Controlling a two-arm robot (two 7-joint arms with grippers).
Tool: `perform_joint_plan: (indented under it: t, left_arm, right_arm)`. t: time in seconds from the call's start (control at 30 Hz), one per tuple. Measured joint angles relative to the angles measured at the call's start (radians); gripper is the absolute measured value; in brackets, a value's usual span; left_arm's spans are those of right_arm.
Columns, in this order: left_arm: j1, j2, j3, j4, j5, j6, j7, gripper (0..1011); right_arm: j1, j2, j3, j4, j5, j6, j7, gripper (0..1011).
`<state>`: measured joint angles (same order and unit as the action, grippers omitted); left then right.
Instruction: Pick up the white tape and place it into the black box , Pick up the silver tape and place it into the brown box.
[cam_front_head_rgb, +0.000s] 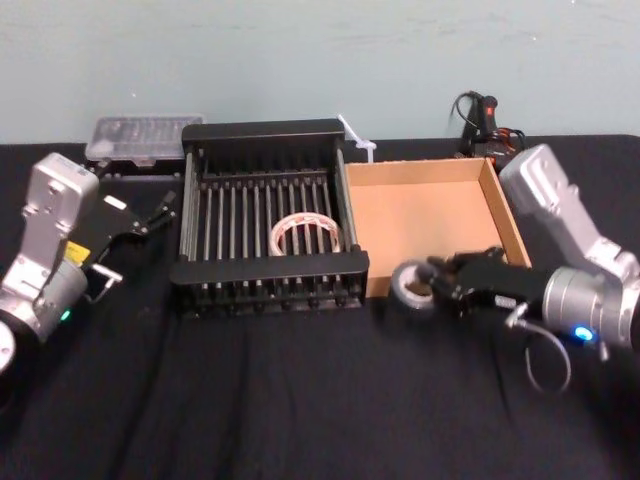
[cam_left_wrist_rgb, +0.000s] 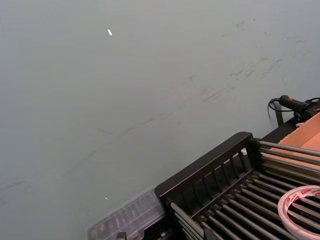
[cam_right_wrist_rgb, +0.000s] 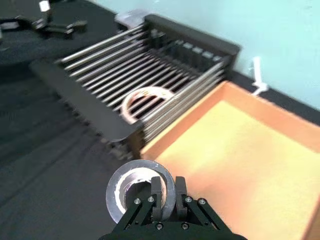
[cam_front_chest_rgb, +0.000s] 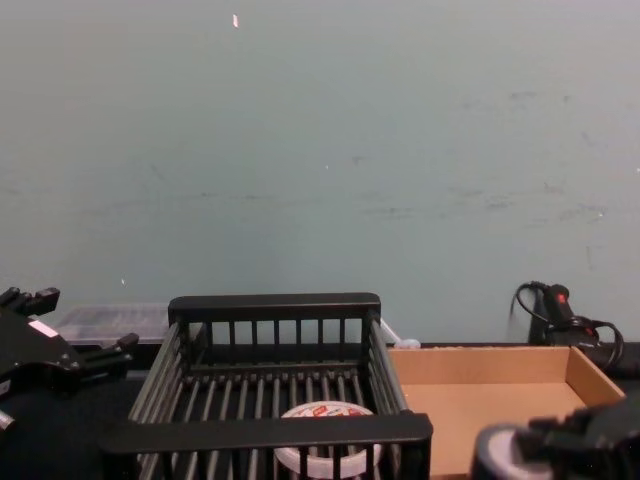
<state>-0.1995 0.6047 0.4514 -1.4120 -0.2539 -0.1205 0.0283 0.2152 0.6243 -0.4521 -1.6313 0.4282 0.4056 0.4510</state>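
Black-clothed table (cam_front_head_rgb: 300, 400), pale wall (cam_front_chest_rgb: 320, 150) behind. Mid-table, the black box (cam_front_head_rgb: 270, 268), touching the brown box (cam_front_head_rgb: 430, 220) on its right. Flat on the bars inside the black box, hole upward: the white tape (cam_front_head_rgb: 305, 232). Pinched by its rim in the closed fingers of the right gripper (cam_front_head_rgb: 432, 283): the silver tape (cam_front_head_rgb: 410, 287), just before the brown box's front left corner, hole facing roughly up. Left of the black box, the left gripper (cam_front_head_rgb: 155, 212), fingers spread, empty.
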Motion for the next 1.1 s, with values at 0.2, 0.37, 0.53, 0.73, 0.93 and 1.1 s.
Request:
perform_joint_plan:
  t: [0.2,0.37,0.53,0.73,0.93,1.1]
  left_arm:
    - [0.0,0.0,0.0,0.0,0.0,0.0,0.0,1001]
    - [0.0,0.0,0.0,0.0,0.0,0.0,0.0,1001]
    - [0.0,0.0,0.0,0.0,0.0,0.0,0.0,1001]
    - [0.0,0.0,0.0,0.0,0.0,0.0,0.0,1001]
    - [0.0,0.0,0.0,0.0,0.0,0.0,0.0,1001]
    - [0.0,0.0,0.0,0.0,0.0,0.0,0.0,1002]
  right_arm:
    - [0.032,-0.024,0.024,0.035,-0.001,0.0,-0.036,171]
    - [0.068,-0.051,0.031,0.077,-0.014,0.004,-0.055,171]
    - [0.097,-0.075,0.031,0.117,-0.033,0.008,-0.068,171]
    - [0.134,-0.107,0.031,0.171,-0.057,0.011,-0.076,171]
    - [0.162,-0.132,0.034,0.216,-0.076,0.011,-0.08,171]
    - [0.181,-0.151,0.04,0.251,-0.092,0.011,-0.082,171]
